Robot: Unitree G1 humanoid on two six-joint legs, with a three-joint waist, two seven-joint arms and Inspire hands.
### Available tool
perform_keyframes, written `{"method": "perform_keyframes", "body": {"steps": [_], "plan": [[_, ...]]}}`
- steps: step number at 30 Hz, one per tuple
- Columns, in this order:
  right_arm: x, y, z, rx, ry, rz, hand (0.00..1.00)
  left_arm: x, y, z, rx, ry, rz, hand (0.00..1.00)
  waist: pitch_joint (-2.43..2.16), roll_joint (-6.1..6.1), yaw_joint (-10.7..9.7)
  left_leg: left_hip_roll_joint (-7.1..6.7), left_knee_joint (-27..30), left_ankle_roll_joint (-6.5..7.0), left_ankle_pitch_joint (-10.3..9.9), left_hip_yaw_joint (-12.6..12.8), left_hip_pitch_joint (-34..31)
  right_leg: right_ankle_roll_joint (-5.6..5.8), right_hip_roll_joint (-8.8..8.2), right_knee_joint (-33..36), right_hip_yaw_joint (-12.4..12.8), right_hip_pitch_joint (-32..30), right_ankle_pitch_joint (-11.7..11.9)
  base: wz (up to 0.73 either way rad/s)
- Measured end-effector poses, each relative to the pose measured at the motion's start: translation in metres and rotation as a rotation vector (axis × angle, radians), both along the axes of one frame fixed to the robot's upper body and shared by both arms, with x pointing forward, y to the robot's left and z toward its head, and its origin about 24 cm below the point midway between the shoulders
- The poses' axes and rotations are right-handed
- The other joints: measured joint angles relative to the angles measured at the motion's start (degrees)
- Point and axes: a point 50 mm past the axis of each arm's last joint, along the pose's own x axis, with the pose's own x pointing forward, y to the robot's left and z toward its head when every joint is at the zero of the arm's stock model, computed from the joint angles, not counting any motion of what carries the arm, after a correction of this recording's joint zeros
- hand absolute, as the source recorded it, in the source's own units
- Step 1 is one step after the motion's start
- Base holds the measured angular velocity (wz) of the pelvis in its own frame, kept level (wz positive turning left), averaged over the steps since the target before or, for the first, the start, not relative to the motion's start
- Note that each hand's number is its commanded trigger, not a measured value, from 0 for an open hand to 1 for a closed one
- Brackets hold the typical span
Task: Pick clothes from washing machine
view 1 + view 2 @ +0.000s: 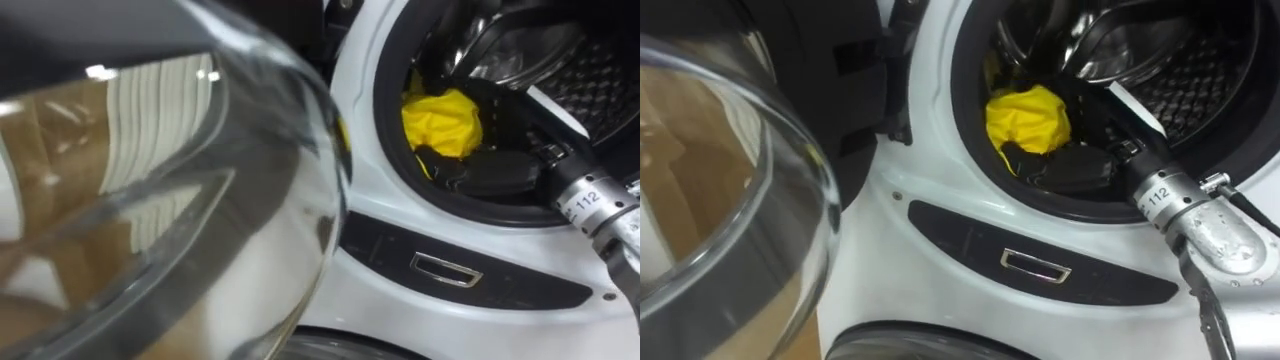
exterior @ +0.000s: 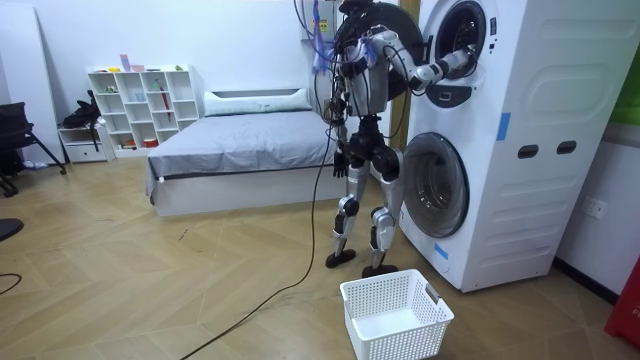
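Looking into the upper drum of the white stacked washing machine [image 1: 360, 215], I see my black right hand [image 1: 492, 172] at the lower edge of the crumpled yellow cloth [image 1: 441, 122], which sits at the drum's front lip. I cannot tell whether the hand has closed on the fabric. My left hand [image 2: 341, 165] hangs by the hip. A shallow pinch, I judge, could let the cloth slip or snag on the dark door rim and fall short of the white lattice plastic basket [image 2: 395, 315] on the floor.

Cloth [image 1: 442, 122]: bright yellow, plain. Right hand [image 1: 495, 172]: black. Washing machine [image 2: 540, 150]: white casing. Drum [image 1: 1200, 80]: silvery, dotted perforation pattern. Laundry basket [image 2: 400, 338]: white, lattice walls. Floor [image 2: 150, 290]: tan wood, herringbone.
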Motion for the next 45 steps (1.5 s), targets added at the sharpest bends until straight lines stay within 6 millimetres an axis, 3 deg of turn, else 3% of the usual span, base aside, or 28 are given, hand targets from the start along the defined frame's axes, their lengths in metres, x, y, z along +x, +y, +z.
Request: {"method": "perform_keyframes", "body": {"steps": [20, 22, 23, 24, 26, 28, 31, 34, 37, 43, 45], "plan": [[-0.001, 0.010, 0.026, -0.130, -0.094, -0.016, 1.00, 0.010, 0.002, 0.002, 0.051, -0.032, -0.001, 0.00, 0.51, 1.25, -0.12, 0.75, -0.92, -0.27, -0.16, 0.38, -0.16, -0.10, 0.70, -0.21, 0.11, -0.45, -0.13, -0.01], [-0.004, 0.012, 0.030, -0.161, -0.110, -0.024, 1.00, 0.008, 0.004, 0.002, 0.056, -0.023, 0.003, 0.00, 0.26, 1.29, -0.61, 0.74, -0.93, -0.27, -0.16, 0.32, -0.24, -0.10, 0.71, -0.37, 0.03, -0.49, -0.13, 0.00], [-0.006, 0.012, 0.033, -0.180, -0.114, -0.030, 1.00, 0.007, 0.004, 0.002, 0.066, -0.025, 0.004, 0.00, -0.13, 1.17, -0.68, 0.74, -0.80, -0.27, -0.15, 0.33, -0.20, -0.10, 0.76, -0.44, 0.06, -0.51, -0.13, 0.00], [-0.007, 0.013, 0.034, -0.187, -0.119, -0.029, 1.00, 0.006, 0.004, 0.002, 0.070, -0.022, 0.005, 0.00, -0.15, 1.29, -0.76, 0.75, -0.79, -0.27, -0.15, 0.37, -0.16, -0.10, 0.78, -0.44, 0.12, -0.51, -0.13, 0.00], [-0.017, 0.017, 0.038, -0.219, -0.153, -0.027, 1.00, 0.001, 0.003, 0.002, 0.077, -0.016, 0.010, 0.00, -0.51, 1.16, -1.05, 0.76, -0.78, -0.27, -0.14, 0.43, -0.05, -0.09, 0.77, -0.46, 0.19, -0.43, -0.13, 0.02], [-0.028, 0.020, 0.042, -0.233, -0.189, -0.019, 1.00, -0.003, 0.002, 0.001, 0.077, -0.021, 0.028, 0.00, -0.38, 1.49, -2.04, 0.75, -0.61, -0.28, -0.12, 0.45, 0.00, -0.08, 0.70, -0.78, 0.21, -0.14, -0.12, 0.03], [-0.055, 0.018, 0.058, -0.196, -0.287, -0.021, 1.00, -0.012, 0.001, 0.000, 0.071, -0.031, 0.088, 0.00, -0.60, 1.56, -3.69, 0.76, -0.38, -0.28, -0.12, 0.82, 0.03, -0.08, 0.55, -0.76, 0.33, -0.05, -0.12, -0.01], [-0.079, 0.005, 0.074, -0.119, -0.390, -0.055, 1.00, -0.029, -0.001, 0.000, 0.082, -0.020, 0.138, 0.00, -0.58, 1.98, -5.46, 1.11, -0.35, -0.32, -0.17, 2.40, 0.84, -0.11, 0.87, -0.77, 1.85, 0.19, 0.09, -0.20], [-0.100, 0.003, 0.072, -0.069, -0.408, -0.019, 1.00, -0.042, -0.005, -0.001, 0.084, 0.009, 0.155, 0.00, -0.87, 2.84, -7.06, 1.38, -0.29, -0.42, -0.64, 3.97, 1.42, -0.20, 1.33, -0.78, 3.13, 0.56, 0.45, -0.27], [-0.113, -0.037, 0.060, -0.025, -0.363, -0.247, 1.00, -0.044, -0.003, 0.000, 0.100, -0.026, 0.170, 0.00, -0.56, 3.06, -9.20, 1.26, -0.14, -0.62, -0.59, 6.50, 2.01, -0.53, 2.07, 1.20, 6.40, -0.84, 0.27, -0.24], [-0.117, -0.045, 0.056, -0.026, -0.362, -0.313, 1.00, -0.044, -0.002, 0.000, 0.102, -0.037, 0.165, 0.00, -0.16, 2.61, -10.11, 1.37, -0.02, -1.04, -0.81, 7.17, 1.98, -0.69, 2.65, 1.13, 7.41, -1.15, 0.43, -0.25]]}}
